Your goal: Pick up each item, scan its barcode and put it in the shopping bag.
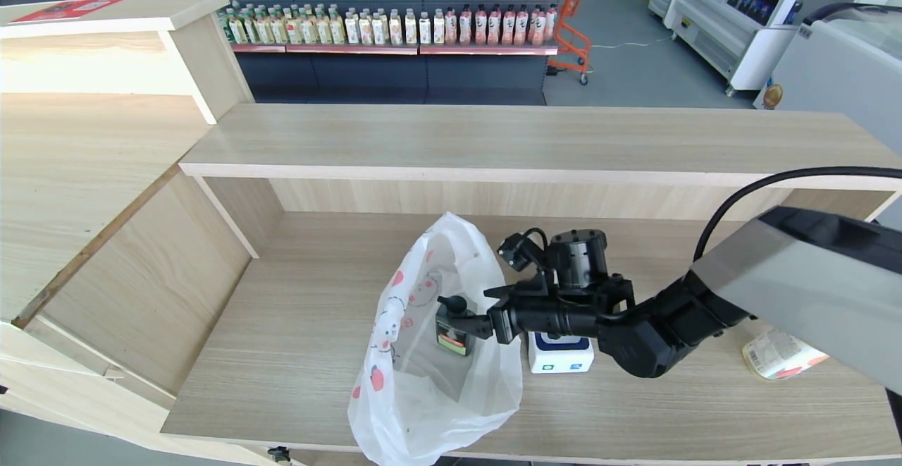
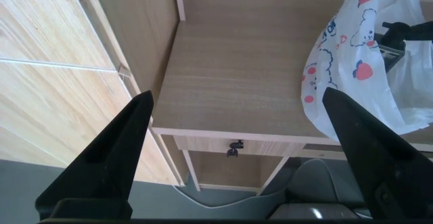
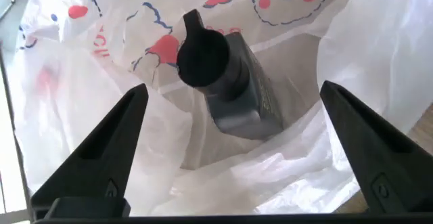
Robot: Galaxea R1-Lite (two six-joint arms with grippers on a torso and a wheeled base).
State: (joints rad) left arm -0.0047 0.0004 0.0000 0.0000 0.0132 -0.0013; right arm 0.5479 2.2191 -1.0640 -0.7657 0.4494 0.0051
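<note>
Head view: right hand (image 1: 486, 309) level at shopping bag (image 1: 423, 395) mouth, spread wide, dark bottle (image 1: 453, 330) inside

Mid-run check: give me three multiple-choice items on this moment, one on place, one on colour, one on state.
1. Where is the dark bottle? A on the floor; B inside the shopping bag; C on a chair.
2. Its cap is: A black; B red; C white.
3. The right gripper is: A open; B shut on the bottle; C shut, empty.
Answers: 1B, bag plastic surrounds it; 2A, the cap shows black; 3A, its fingers stand wide apart, clear of the bottle.
</note>
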